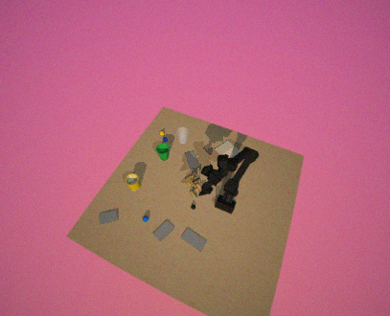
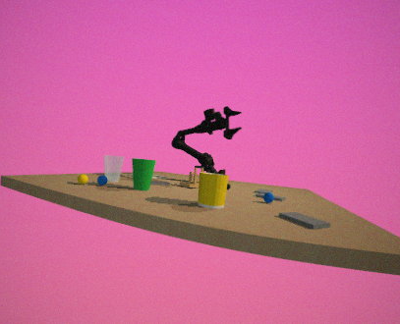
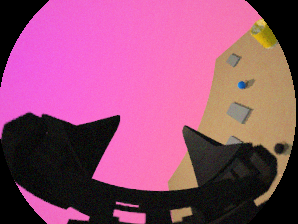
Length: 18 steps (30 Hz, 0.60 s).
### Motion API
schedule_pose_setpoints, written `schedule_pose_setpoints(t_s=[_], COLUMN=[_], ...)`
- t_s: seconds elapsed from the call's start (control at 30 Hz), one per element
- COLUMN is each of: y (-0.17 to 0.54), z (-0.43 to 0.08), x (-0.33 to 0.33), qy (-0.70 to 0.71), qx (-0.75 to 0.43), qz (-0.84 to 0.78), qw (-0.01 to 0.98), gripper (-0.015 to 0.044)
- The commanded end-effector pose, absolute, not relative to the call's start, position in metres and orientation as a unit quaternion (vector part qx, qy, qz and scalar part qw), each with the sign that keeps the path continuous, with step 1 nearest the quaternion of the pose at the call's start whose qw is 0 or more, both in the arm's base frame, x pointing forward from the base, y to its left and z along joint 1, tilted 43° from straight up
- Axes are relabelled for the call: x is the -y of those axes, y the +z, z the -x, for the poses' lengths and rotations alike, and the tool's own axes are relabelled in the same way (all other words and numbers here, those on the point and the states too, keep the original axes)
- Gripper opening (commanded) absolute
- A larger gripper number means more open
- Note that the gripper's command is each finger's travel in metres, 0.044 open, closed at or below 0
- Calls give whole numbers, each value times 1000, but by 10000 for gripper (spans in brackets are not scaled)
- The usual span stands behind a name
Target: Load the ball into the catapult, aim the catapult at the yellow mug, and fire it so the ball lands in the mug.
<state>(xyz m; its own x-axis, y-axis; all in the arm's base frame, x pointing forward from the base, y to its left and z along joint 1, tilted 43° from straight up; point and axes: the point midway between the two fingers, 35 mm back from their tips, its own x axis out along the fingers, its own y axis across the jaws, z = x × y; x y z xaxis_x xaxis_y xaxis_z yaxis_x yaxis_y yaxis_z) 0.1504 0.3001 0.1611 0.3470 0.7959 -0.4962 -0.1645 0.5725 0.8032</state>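
Note:
The yellow mug (image 1: 133, 183) (image 2: 212, 190) (image 3: 265, 35) stands upright on the table. The wooden catapult (image 1: 195, 186) (image 2: 193, 185) stands near the arm; whether its cup holds anything is too small to tell. A small black ball (image 1: 193, 207) (image 2: 228, 187) (image 3: 279, 148) lies beside the catapult. A blue ball (image 1: 146, 218) (image 2: 268, 197) (image 3: 242, 85) lies farther off, between grey blocks. Which ball is meant does not show. My gripper (image 1: 200, 182) (image 2: 239, 122) (image 3: 152, 123) is open and empty, raised high above the table, with its fingers spread wide.
A green cup (image 1: 163, 152) (image 2: 143, 175) and a whitish cup (image 1: 183, 135) (image 2: 113, 169) stand near a second blue ball (image 1: 165, 140) (image 2: 102, 180) and a yellow ball (image 1: 162, 133) (image 2: 83, 179). Several flat grey blocks (image 1: 194, 238) (image 2: 304, 220) (image 3: 239, 113) lie around. A pale panel (image 1: 224, 147) lies behind the arm.

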Motion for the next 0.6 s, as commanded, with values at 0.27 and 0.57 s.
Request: schedule_pose_setpoints(t_s=[0.27, 0.57], y=[129, 108], z=[-210, -240], x=[-260, -218], qy=[143, 5], qx=[-490, -507], qz=[-301, -253], qw=[806, 824], gripper=[440, 440])
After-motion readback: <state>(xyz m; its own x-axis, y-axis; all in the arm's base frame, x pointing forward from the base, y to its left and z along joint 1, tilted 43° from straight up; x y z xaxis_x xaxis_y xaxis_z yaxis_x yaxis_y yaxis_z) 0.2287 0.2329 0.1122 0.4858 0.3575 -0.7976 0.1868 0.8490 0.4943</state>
